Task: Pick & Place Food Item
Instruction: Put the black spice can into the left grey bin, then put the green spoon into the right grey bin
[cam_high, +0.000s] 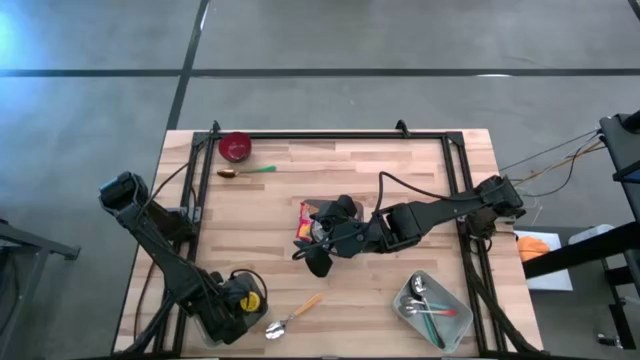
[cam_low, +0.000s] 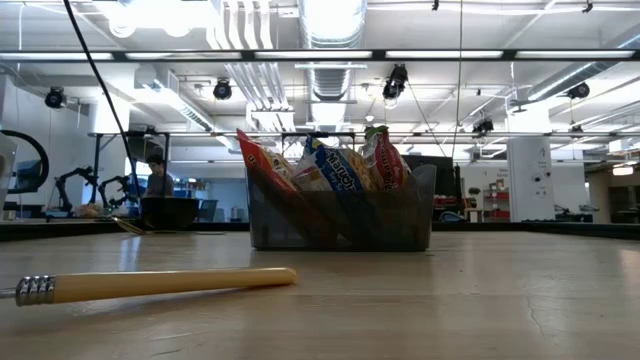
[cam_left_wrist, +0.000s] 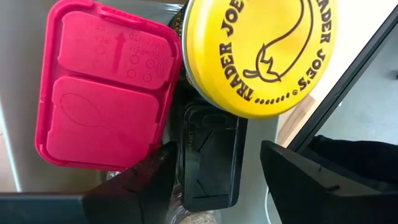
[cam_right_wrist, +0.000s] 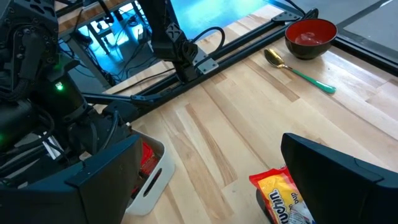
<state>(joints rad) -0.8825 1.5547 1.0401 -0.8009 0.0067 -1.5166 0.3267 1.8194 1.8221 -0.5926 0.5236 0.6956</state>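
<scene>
Yellow tin (cam_left_wrist: 258, 53) | in bin beside red box (cam_left_wrist: 106, 87) | our left gripper (cam_left_wrist: 214, 177) beside tin, jaws apart, just releasing | right gripper (cam_right_wrist: 205, 180) over snack basket (cam_low: 340, 220), jaws wide

A light wooden worktop (cam_high: 400, 180) carries a red bowl (cam_high: 235, 147) at its far left corner, with a green-handled spoon (cam_high: 246, 172) just beside it. Mid-worktop stands a dark bin of snack packets (cam_low: 340, 205). Near the front edge lie a wooden-handled spoon (cam_high: 294, 316), a grey cutlery tray (cam_high: 432, 310) and a light grey bin (cam_right_wrist: 152, 177).

Grey concrete floor (cam_high: 400, 35); ceiling ducts (cam_low: 330, 40), strip lights (cam_low: 480, 57).
</scene>
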